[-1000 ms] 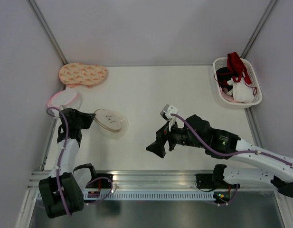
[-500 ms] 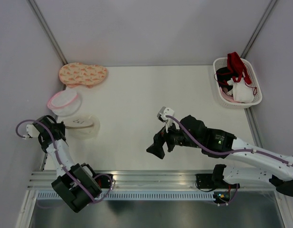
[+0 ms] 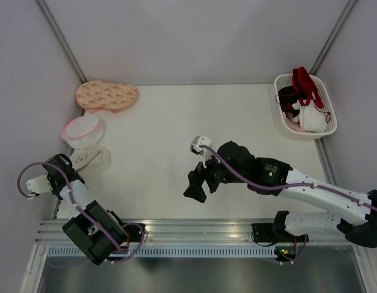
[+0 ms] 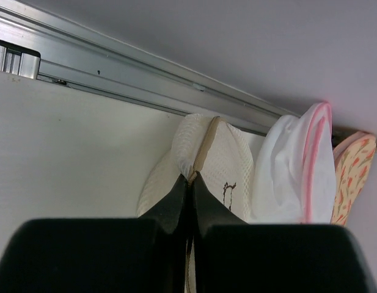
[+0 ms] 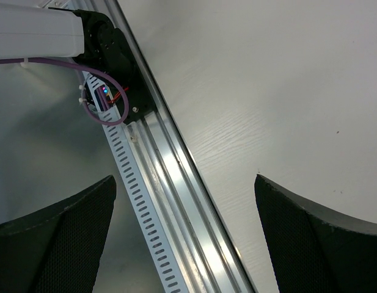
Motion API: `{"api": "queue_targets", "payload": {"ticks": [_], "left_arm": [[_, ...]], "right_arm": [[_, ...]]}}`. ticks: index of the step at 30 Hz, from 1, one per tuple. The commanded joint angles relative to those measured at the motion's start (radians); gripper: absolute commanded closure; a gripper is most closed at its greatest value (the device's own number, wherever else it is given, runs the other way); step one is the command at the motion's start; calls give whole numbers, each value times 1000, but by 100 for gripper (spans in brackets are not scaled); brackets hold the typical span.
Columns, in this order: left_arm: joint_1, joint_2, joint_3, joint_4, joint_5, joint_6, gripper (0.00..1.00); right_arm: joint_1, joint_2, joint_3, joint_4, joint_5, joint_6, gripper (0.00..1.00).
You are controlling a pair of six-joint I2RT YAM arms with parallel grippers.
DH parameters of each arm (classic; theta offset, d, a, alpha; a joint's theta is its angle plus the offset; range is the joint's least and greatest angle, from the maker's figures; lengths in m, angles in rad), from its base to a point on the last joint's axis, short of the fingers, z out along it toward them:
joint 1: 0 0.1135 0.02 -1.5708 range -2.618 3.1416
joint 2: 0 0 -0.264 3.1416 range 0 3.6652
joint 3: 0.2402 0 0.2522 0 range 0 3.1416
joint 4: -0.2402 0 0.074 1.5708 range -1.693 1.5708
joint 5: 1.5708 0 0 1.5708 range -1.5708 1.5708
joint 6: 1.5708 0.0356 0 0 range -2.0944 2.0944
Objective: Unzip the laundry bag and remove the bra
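Observation:
The laundry bag point(image 3: 91, 159), a cream-white mesh dome with a brown rim, lies near the table's left edge, just below the pink-rimmed bag. My left gripper point(image 3: 73, 165) is shut on its rim; in the left wrist view the fingers point(image 4: 191, 178) pinch the brown zip edge of the bag point(image 4: 228, 162). The bra point(image 3: 308, 116), whitish cups with red straps, lies in the white basket point(image 3: 327, 130) at the far right. My right gripper point(image 3: 193, 187) hovers open and empty over the table's near middle; its wrist view point(image 5: 185, 180) shows only the table edge and rail.
A pink-rimmed white round bag point(image 3: 82, 130) and an orange patterned pouch point(image 3: 107, 95) lie at the left side; both show in the left wrist view. Black and pink garments share the basket. A metal rail point(image 3: 194, 227) runs along the near edge.
My left gripper has pulled the laundry bag leftward from the table's left-middle to the left edge beside the pink-rimmed bag. My right gripper has shifted a little to the left.

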Motion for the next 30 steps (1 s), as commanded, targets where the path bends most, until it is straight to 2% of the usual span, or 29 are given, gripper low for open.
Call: {"api": "queue_targets", "payload": {"ticks": [1,9,14,16,17,18,19,20,21,24,26,27,28,29,30], "left_arm": [[7,31,-36,223,-56,-85,98],[5,189,91,300,-79,-63,98],[5,231,73,415,54,-40,98],[4,222,93,415,120,-11,94],[5,196,102,409,146,10,89],[5,177,120,389,189,42,76],[5,160,125,383,214,50,67],[5,130,132,374,240,53,48],[5,120,134,352,302,53,41],[5,105,145,312,405,49,29],[5,94,158,239,451,70,28],[7,70,162,220,496,73,21],[4,54,156,199,525,79,19],[4,39,152,165,568,95,6],[4,-7,154,125,583,112,5]], "right_arm": [[-5,17,56,-24,-26,-12,2],[-7,61,94,-55,-39,-2,2],[-7,73,88,-45,-34,-2,2],[-10,84,88,-36,-40,-3,2],[-8,95,88,-33,-46,-3,2],[-10,100,88,-27,-48,-6,2],[-10,103,90,-24,-48,-6,2],[-10,103,87,-21,-51,-11,2],[-8,103,84,-16,-51,-15,2],[-11,94,74,-10,-46,-17,2],[-11,81,67,-6,-45,-17,2],[-11,77,56,-3,-40,-19,2],[-11,64,50,1,-39,-17,2],[-11,61,38,4,-36,-17,2],[-13,55,33,11,-34,-19,2]]}}
